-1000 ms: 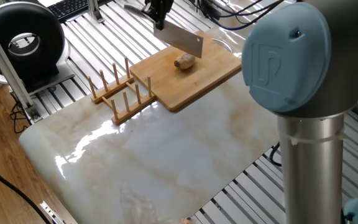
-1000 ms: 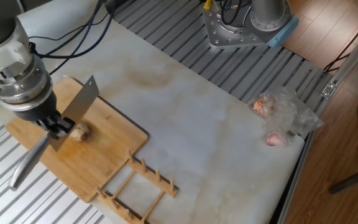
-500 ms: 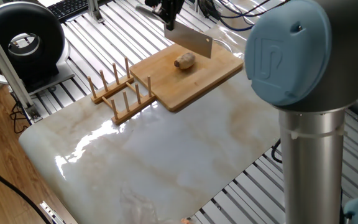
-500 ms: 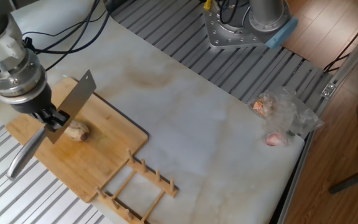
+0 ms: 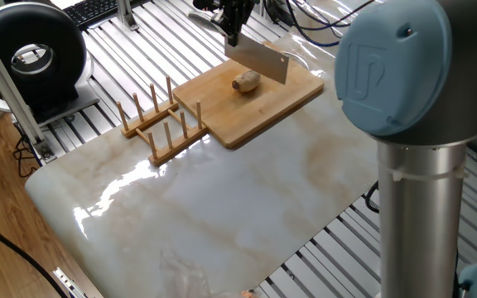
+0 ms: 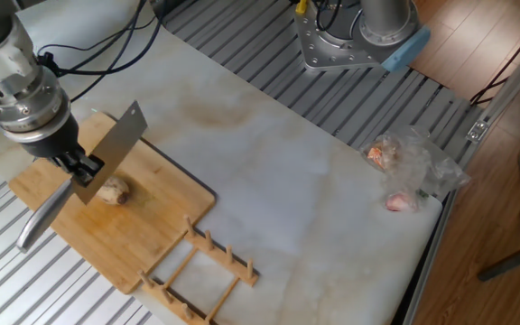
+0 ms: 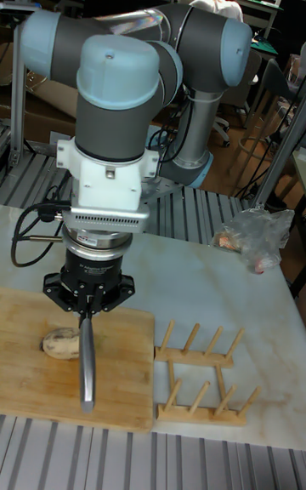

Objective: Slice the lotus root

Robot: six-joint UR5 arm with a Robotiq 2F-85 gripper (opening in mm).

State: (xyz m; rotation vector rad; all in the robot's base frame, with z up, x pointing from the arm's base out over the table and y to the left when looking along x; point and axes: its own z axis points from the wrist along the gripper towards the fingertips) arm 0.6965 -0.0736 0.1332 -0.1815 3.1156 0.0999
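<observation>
The lotus root [image 5: 246, 81] is a small tan chunk lying whole on the bamboo board [image 5: 284, 101]. My gripper [image 5: 233, 25] is shut on a cleaver's broad steel blade, next to the handle, and the blade hangs tilted just above and behind the root. In the other fixed view the gripper [image 6: 78, 165] holds the cleaver [image 6: 114, 144] edge-down over the lotus root [image 6: 112, 190], its handle trailing toward the near-left edge of the board [image 6: 152, 239]. In the tall view the gripper [image 7: 88, 306] is right beside the lotus root [image 7: 59, 341], handle pointing at the camera.
A wooden dish rack [image 5: 161, 124] lies against the board's left side, on the marble slab [image 5: 214, 207]. A crumpled plastic bag [image 6: 412, 155] and a pink lump [image 6: 397, 200] sit near the slab's far corner. Cables and a black ring-shaped device [image 5: 31, 56] lie beyond the slab.
The gripper and cleaver have come down a little toward the lotus root and shifted sideways along the board. The root has stayed in place.
</observation>
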